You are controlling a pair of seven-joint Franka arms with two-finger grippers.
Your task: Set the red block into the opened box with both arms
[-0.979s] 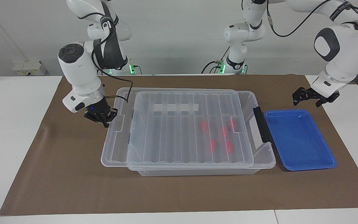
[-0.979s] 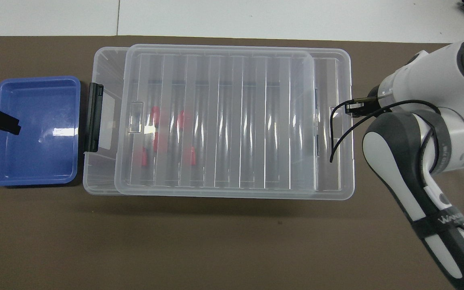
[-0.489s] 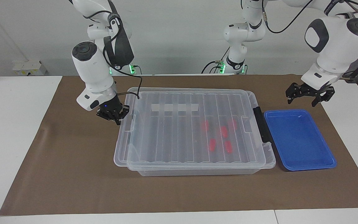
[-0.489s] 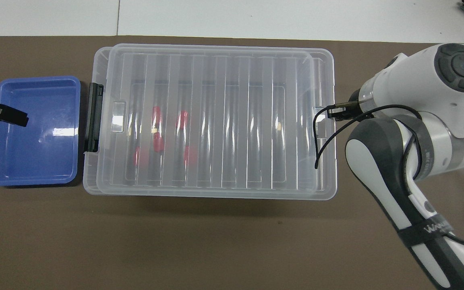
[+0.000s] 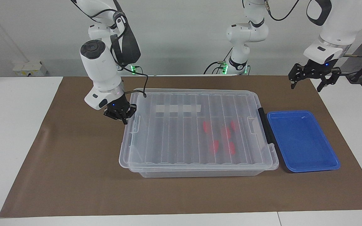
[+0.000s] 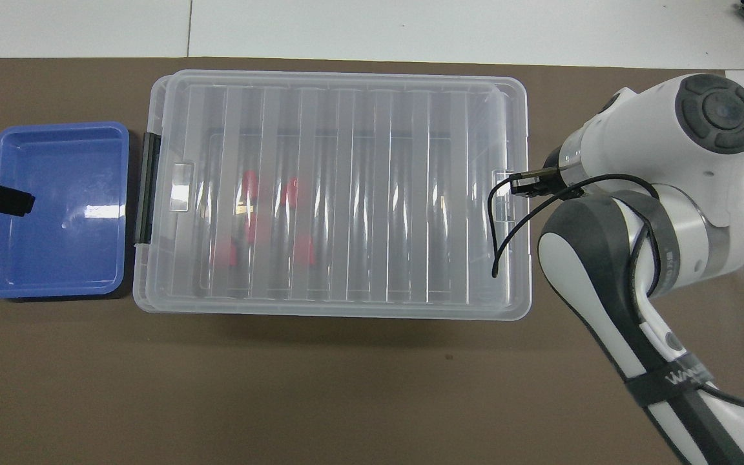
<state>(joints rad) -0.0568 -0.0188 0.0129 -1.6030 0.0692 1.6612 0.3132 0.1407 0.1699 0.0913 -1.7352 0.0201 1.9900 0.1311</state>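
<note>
Right hand (image 5: 120, 113): fingertips together, holding nothing, low at the lid (image 5: 174, 135) edge on the right arm's end of the box (image 5: 200, 171). It looks to be touching the edge tab, but I can't confirm contact.

Left hand (image 5: 306, 83): fingers apart, empty, raised. From overhead it sits over the outer end of the blue tray (image 6: 55, 290). It is rising away from the bench.

Box sits mid-bench, long axis running from arm to arm, black handle bar (image 5: 265, 125) at the left arm's end. The ribbed lid lies squarely on it, so the box is closed, not opened.

Red blocks (image 5: 214, 146): five of them, all inside the box, a loose cluster on the floor in the half toward the left arm and seen through the lid. Their long axes look roughly near-to-far, across the box, though the ribs blur them.

Key relation: the blocks are toward the handle bar, well apart from both hands, and the lid is between both hands and the blocks. My read is that placing is finished and the lid is seated. Reaching the blocks again needs the lid off first.

The tray is empty and just beside the handle bar. A brown paper mat (image 5: 74, 175) covers the white bench (image 5: 11, 125), with plenty of room around the box.
</note>
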